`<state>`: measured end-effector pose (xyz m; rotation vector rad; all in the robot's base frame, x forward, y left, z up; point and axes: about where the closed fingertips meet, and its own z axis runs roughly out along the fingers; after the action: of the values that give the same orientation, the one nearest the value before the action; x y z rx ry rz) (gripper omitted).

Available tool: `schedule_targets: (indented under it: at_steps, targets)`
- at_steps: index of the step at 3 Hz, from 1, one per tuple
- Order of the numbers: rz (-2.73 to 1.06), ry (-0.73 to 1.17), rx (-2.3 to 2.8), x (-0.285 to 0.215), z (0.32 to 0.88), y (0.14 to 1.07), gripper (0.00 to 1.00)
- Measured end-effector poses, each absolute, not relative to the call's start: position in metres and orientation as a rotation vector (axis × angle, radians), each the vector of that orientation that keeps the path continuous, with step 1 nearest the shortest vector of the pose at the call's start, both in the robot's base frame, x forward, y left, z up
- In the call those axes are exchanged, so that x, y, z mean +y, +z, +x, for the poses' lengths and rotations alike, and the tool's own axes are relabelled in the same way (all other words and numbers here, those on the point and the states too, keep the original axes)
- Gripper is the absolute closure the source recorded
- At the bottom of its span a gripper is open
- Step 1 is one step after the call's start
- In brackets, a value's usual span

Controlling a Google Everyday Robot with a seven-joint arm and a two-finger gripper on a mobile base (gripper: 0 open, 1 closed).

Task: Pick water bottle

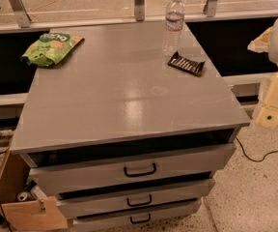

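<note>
- At the near left, on the floor, a cardboard box [29,215] is seen leaning against the cabinet, with a can [22,195] lying inside it.
- Three grey drawers [129,175] with black handles are stacked in the near face of the grey cabinet [124,100].
- A dark cable [262,156] is laid across the speckled floor at the right.
- The gripper [273,105] is seen at the right edge, beside the cabinet and off its top, well apart from everything on it; it is open.
- A black packet [186,63] is laid flat on the far right part of the top.
- A green bag [51,47] is laid at the far left corner.
- The water bottle [173,23] is stood upright at the far right of the top, just beyond the black packet, held by nothing.
- Metal posts [139,1] are set behind the cabinet.
</note>
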<state>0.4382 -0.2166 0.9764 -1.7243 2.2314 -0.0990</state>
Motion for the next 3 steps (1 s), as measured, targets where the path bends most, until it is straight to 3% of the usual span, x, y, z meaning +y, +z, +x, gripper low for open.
schedule_targets:
  at_steps: [2,3]
  targets:
    - [-1.726,-0.075,2.206,-0.212,0.441,0.977,0.00]
    - [-1.711,-0.015,2.154,-0.203,0.477,0.957,0.00]
